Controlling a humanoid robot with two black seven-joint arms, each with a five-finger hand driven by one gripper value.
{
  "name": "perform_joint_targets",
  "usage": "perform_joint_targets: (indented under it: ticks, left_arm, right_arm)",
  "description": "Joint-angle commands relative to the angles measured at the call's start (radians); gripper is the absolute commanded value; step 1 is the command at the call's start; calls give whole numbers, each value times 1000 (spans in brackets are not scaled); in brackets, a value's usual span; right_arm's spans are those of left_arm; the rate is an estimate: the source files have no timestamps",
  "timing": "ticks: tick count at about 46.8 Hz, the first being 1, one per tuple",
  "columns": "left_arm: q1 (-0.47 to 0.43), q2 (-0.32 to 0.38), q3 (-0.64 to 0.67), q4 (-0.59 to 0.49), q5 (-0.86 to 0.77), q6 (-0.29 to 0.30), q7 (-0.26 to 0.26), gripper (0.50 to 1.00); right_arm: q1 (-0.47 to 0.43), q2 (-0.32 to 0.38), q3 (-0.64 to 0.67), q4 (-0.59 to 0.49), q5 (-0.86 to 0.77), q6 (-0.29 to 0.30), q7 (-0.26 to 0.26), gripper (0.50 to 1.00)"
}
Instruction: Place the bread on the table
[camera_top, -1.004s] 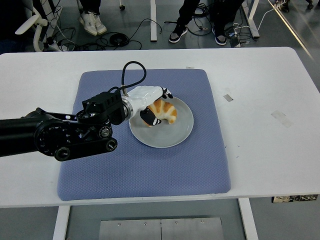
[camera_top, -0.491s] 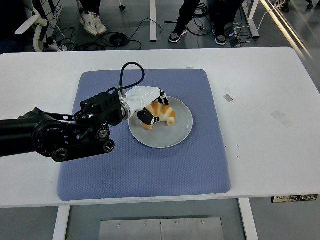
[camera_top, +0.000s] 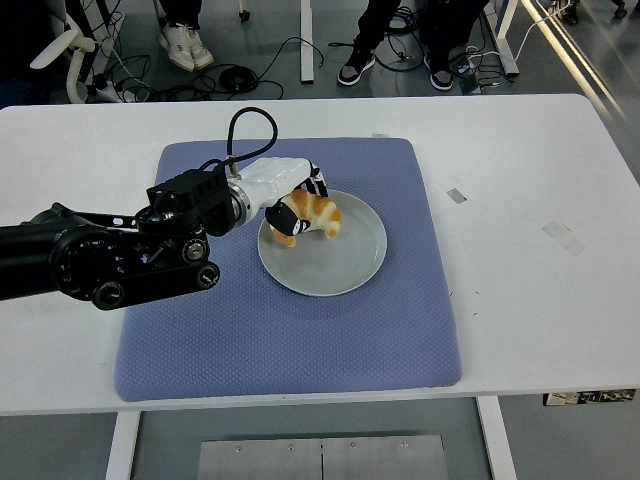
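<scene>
No brand names, labels or readable writing can be made out anywhere, so that part is covered fast. The bread (camera_top: 312, 215) is a croissant-shaped piece, golden brown with a paler, glossy crust, and it's seen over the upper left part of the plate (camera_top: 350, 265). It's clamped by the left hand (camera_top: 288, 200), whose white shell and black-tipped fingers (camera_top: 283, 222) are curled around the bread's left end. Whether the bread is touching the plate or is lifted just off it can't be told from this angle.

The plate is round, smooth and pale grey-green with a slight sheen, looks like glazed ceramic. It's set on a blue-grey mat (camera_top: 300, 350), a rounded-corner square with a fine dimpled, woven-looking texture. The mat is laid on the white table (camera_top: 540, 300), which is smooth and matte; a few small bits of tape (camera_top: 456, 195) are stuck on its right half.

The left arm (camera_top: 110, 260) is matte black, chunky, with round joint caps, and a black cable (camera_top: 240, 130) is looped up behind the wrist. The right arm isn't seen.

Past the table's far edge, shoes of people (camera_top: 355, 65) and tangled floor cables are visible.
</scene>
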Motion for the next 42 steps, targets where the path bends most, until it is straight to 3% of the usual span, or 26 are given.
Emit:
perform_joint_targets:
  ticks: [1,20,42]
  left_arm:
    - [-3,4,-3,-5,0,0,-2,536]
    - [-11,25,-3,-14,3,-1,-8,531]
    - [-17,188,-7,-48,0,-3,-11,522]
  right_arm:
    - [0,0,0,0,0,0,0,1000]
    - [0,0,0,0,0,0,0,1000]
    - [0,0,0,0,0,0,0,1000]
